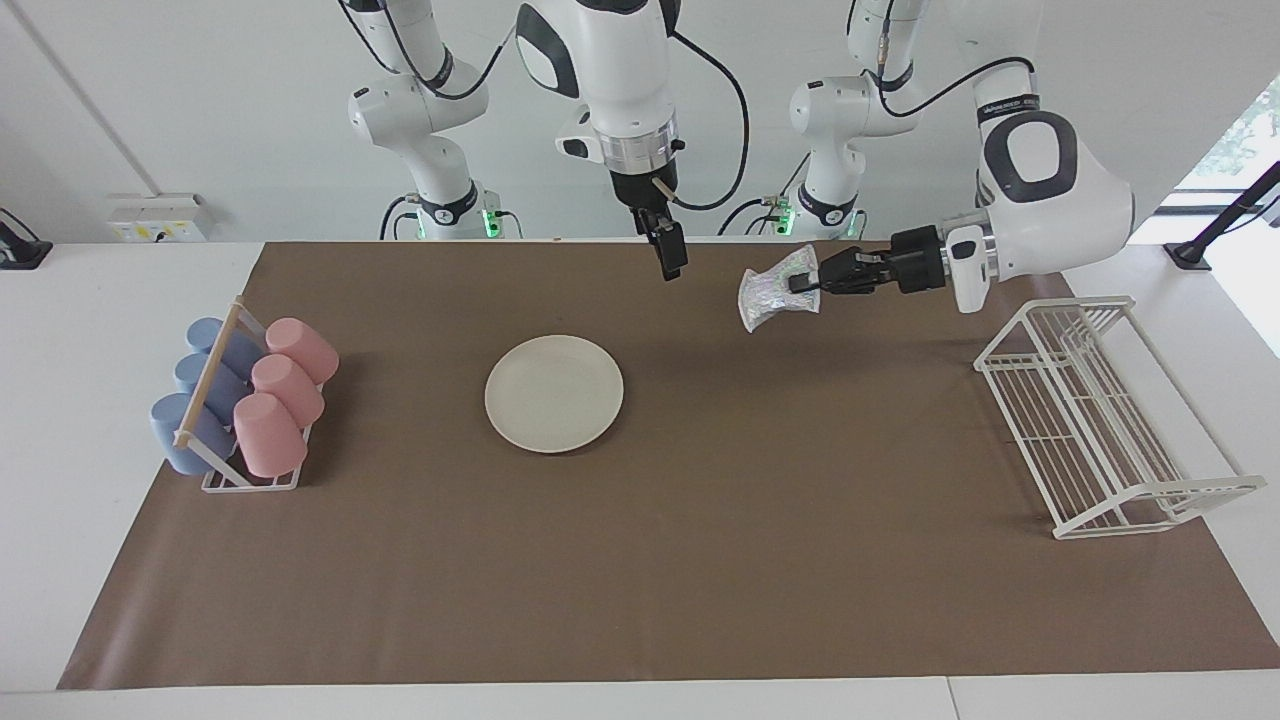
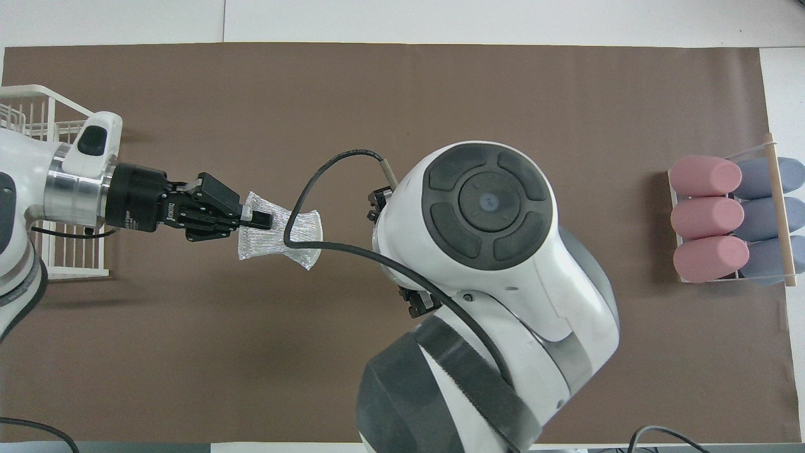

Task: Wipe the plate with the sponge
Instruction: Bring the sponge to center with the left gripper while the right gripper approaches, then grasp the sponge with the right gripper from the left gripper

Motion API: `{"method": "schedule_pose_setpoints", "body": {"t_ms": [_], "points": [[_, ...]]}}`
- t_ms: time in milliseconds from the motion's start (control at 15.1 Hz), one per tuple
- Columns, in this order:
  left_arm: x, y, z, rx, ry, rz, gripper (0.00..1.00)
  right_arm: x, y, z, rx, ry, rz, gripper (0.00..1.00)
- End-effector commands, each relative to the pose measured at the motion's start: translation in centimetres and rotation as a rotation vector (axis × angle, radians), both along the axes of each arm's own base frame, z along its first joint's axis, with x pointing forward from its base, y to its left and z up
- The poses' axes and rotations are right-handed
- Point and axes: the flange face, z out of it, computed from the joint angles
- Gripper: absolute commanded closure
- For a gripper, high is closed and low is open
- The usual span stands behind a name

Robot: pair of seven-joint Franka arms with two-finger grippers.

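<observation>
Brown paper mat [image 1: 700, 560] over your white table. Item one: plate [image 1: 554, 393], round, matte cream, shallow-rimmed, flat on the mat. Item two: sponge [image 1: 770, 293], crinkled silvery pad, pinched at one edge by your left gripper [image 1: 808, 283], carried in the air over bare mat, well apart from the plate toward the left arm's end. Your right gripper [image 1: 670, 260] hangs over the mat with fingers spread, holding nothing. White wire rack [image 1: 1100, 440]; pink and blue cups [image 1: 245, 395] in a stand.

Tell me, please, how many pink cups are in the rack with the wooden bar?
3. The pink cups lie on their sides in a row in the rack at the right arm's end of the table, beside the blue cups. None seems hidden.
</observation>
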Motion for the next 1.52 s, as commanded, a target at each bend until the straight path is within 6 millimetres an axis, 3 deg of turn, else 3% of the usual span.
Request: {"method": "schedule_pose_setpoints", "body": {"t_ms": [0, 198, 331, 926, 1257, 1455], "points": [[-2.7, -3.2, -1.9, -0.136, -0.057, -0.013, 1.00, -0.8, -0.5, -0.5, 0.018, -0.013, -0.036, 0.00], [-4.6, -6.2, -3.8, -0.181, -0.098, -0.001, 1.00, -0.4, -0.1, -0.4, 0.065, -0.024, -0.083, 0.00], [-4.9, -6.7, -4.3, -0.196, -0.126, -0.014, 1.00, -0.1, -0.1, -2.1, 0.084, -0.046, -0.098, 0.00], [-5.1, -5.5, -4.6, -0.229, -0.124, -0.016, 1.00, -2.7, 0.3, -3.7, 0.158, 0.075, -0.134, 0.00], [-5.1, -4.6, -4.6, -0.242, -0.113, -0.016, 1.00, -2.1, 0.1, -4.3, 0.186, 0.030, -0.147, 0.00], [-5.2, -4.7, -4.6, -0.248, -0.110, -0.022, 1.00, -2.0, -0.2, -6.2, 0.216, -0.026, -0.180, 0.00]]}}
